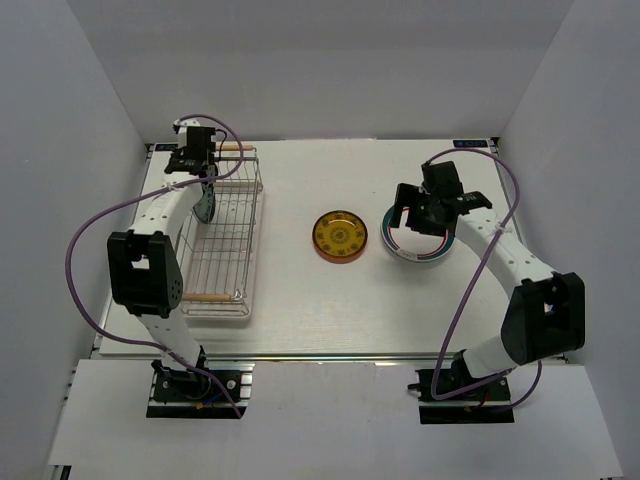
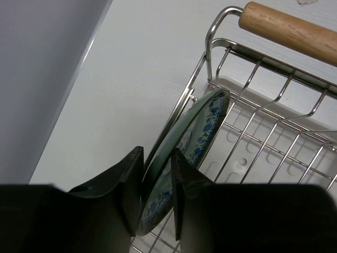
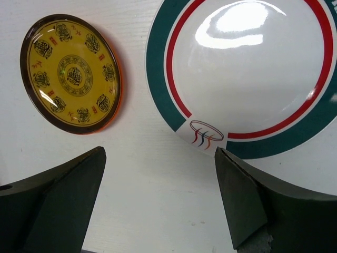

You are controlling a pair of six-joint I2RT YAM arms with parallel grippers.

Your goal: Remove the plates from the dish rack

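Teal plate (image 2: 205, 126) pinched by down-angled left gripper (image 2: 156, 158).

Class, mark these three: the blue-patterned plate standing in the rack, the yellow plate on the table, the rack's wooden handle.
blue-patterned plate (image 2: 204, 129), left wrist view, patterned face.
yellow plate (image 3: 71, 74), right wrist view, centre.
wooden handle (image 2: 289, 31), left wrist view, mid-rod.

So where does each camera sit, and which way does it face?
Top external: above and behind, facing down at the table; left arm, right arm show.
Left wrist: on that arm, facing a blue-patterned plate in the dish rack, fingers clamping it.
Right wrist: facing down at yellow plate and white plate; fingers open.
Shared: top and right wrist show both those plates.
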